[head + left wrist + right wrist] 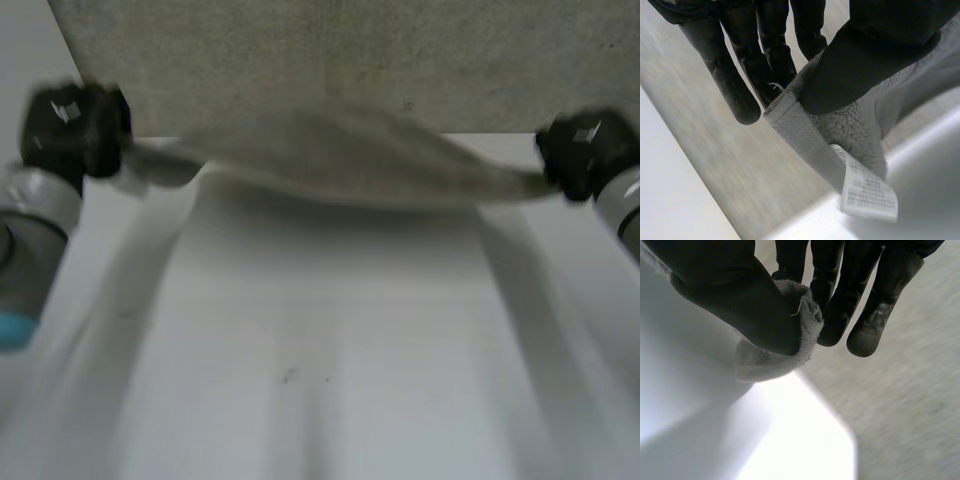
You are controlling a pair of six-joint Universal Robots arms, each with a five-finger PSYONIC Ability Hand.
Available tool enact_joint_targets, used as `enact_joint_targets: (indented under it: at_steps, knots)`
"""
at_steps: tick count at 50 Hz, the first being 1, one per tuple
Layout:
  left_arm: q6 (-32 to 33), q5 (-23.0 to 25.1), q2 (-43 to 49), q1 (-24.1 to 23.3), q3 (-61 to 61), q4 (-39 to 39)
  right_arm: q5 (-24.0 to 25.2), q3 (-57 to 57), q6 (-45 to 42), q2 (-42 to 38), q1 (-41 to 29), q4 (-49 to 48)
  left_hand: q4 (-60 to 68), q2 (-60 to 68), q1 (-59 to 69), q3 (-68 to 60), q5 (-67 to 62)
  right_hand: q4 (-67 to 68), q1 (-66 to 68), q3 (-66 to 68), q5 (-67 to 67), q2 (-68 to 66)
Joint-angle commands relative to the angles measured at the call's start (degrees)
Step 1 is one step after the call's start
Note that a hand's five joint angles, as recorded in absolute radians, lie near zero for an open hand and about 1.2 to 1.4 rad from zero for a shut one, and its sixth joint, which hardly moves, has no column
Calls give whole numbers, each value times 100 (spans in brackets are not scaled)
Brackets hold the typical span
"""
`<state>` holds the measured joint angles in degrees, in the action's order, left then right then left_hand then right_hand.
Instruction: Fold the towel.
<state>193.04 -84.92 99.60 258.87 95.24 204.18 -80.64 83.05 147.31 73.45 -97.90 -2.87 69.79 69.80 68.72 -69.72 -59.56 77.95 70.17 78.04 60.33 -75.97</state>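
- The left hand [875,50] pinches one near corner of the towel [840,125] between thumb and straight fingers. The care label [867,192] hangs just past the thumb.
- The right hand [735,290] pinches the other near corner the same way, with cloth bunched under its thumb.
- Between the hands, the held edge runs crosswise, raised off the desk [320,350] and slack in the middle.
- The rest of the towel is in the air too, between the hands. The fold probably has to wait until it lies flat.
- Both hands sit level, neither nearer.
- Bare desk lies open on the near side. How much room lies past the towel I cannot tell.
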Motion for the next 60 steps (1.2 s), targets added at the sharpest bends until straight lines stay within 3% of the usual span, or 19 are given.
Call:
enact_joint_targets:
  at_steps: [1,6,10,13,18,21,25,27,29,35,42,46,60]
  knots:
    - [454,160,270,59,1524,272,74,1062,-765,-209,-1,103,1021,1020,1128,-1028,-1044,205,983,196,967,-403]
    - [1017,152,95,111,2262,228,92,1441,-792,-34,77,155,1021,1020,1128,-1028,-1044,205,983,196,967,-403]
    - [1709,152,-755,208,3024,-139,92,1697,-845,477,227,428,1021,1020,1128,-1028,-1044,205,983,196,967,-403]
    - [2131,152,-1387,357,3438,-683,92,1925,-1117,1066,412,1087,1021,1020,1128,-1028,-1044,205,983,196,967,-403]
    - [2457,213,-2416,576,3659,-1703,110,2057,-2380,2031,885,3025,1021,1020,1128,-1028,-1044,205,983,196,967,-403]
    - [2484,467,-2787,743,3598,-2109,180,1987,-2550,2156,983,3214,1021,1020,1128,-1028,-1044,205,983,196,967,-403]
    - [2467,899,-2779,920,3414,-2013,505,1847,-2367,2103,1045,2663,1021,1020,1128,-1028,-1044,205,983,196,967,-403]
    - [2423,1231,-2334,1025,3204,-1603,576,1811,-2172,1901,1053,2344,1021,1020,1128,-1028,-1044,205,983,196,967,-403]
    - [2414,1294,-1966,1026,3063,-1331,584,1689,-1717,1123,1010,1732,1021,1020,1128,-1028,-1044,205,983,196,967,-403]
    - [2388,1118,-362,612,2113,-581,444,1117,-1319,126,447,1043,1021,1020,1128,-1028,-1044,205,983,196,967,-403]
    - [2370,303,1586,191,455,-510,-293,-50,-864,-1392,96,456,1021,1020,1128,-1028,-1044,205,983,196,967,-403]
    - [2362,3,2439,24,-424,-519,-400,-534,-678,-1930,-62,16,1021,1020,1128,-1028,-1044,205,983,196,967,-403]
    - [2370,-464,3601,-319,-2061,-528,-567,-1510,-678,-2836,-212,-512,1021,1020,1128,-1028,-1044,205,983,196,967,-403]
